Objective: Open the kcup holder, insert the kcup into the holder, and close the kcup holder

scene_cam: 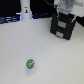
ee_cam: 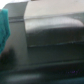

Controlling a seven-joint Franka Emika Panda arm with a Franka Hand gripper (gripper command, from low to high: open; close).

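in the exterior view, the black boxy kcup holder (scene_cam: 62, 27) stands at the far right of the pale surface (scene_cam: 55, 57) with the white robot hand (scene_cam: 65, 14) at its top, while the tiny green-topped kcup (scene_cam: 30, 64) sits well apart, near the front. the wrist view shows a blurred dark boxy block (ee_cam: 52, 32), and i cannot tell whether the hand is clenched or released.

Both pictures are small, soft and grainy. The exterior view is brightly, evenly lit; the pale surface (scene_cam: 45, 52) looks washed out, with a faint shadow under the kcup (scene_cam: 30, 64). The wrist view is dim and heavily blurred throughout.
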